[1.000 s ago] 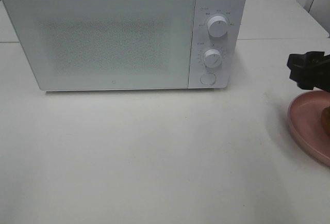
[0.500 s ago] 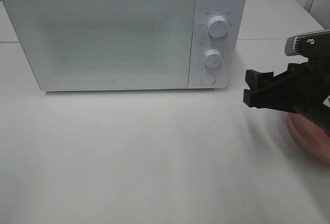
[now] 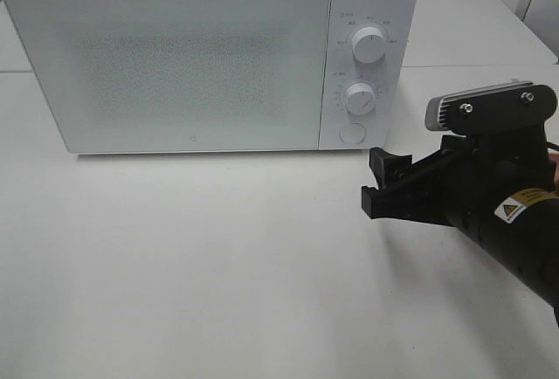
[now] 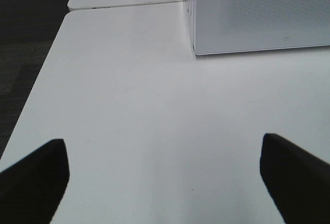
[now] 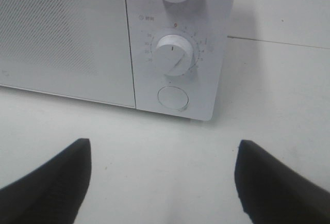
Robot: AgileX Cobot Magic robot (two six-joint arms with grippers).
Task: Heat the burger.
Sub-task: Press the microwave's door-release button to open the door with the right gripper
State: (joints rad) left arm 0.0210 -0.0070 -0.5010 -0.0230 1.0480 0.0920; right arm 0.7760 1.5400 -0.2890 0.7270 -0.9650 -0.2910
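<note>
Right gripper (image 3: 374, 178) right of centre, jaws spread, empty; left gripper (image 4: 162, 144) likewise. Next, probably: centre one fingertip on microwave's (image 3: 192, 65) round button (image 5: 173, 98), push squarely.

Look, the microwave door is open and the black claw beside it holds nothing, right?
No, the microwave door is shut, flush with the front, as the exterior high view shows. The right gripper beside it does hold nothing.

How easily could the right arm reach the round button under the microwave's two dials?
Probably easily, yes. The right tool is open and empty and points toward the round button on the microwave, with nothing standing between them on the table.
</note>
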